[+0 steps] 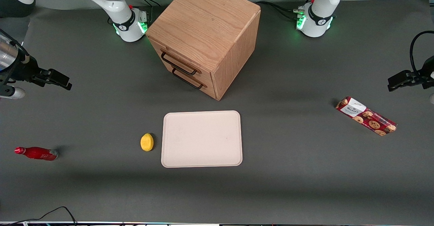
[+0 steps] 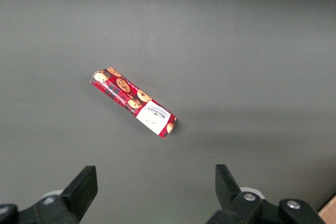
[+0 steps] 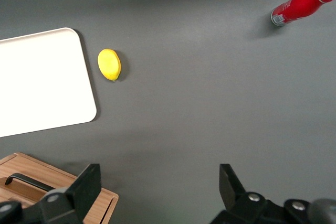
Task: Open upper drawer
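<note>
Grey counter (image 1: 101, 192) carries the wooden cabinet (image 1: 206, 25); its upper drawer (image 1: 179, 61) sits shut. Toward the working arm's end, the tool (image 1: 62, 81) hovers released, well apart from the handle (image 1: 178, 64), presumably awaiting approach.

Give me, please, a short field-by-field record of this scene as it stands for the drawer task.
upper drawer: shut, handle untouched
lower drawer: shut
cabinet: on the table, farther from the front camera than the tray
tool: open, empty, above the table toward the working arm's end, apart from the cabinet
lemon: beside the tray
red bottle: lying down
cookie box: toward the parked arm's end
</note>
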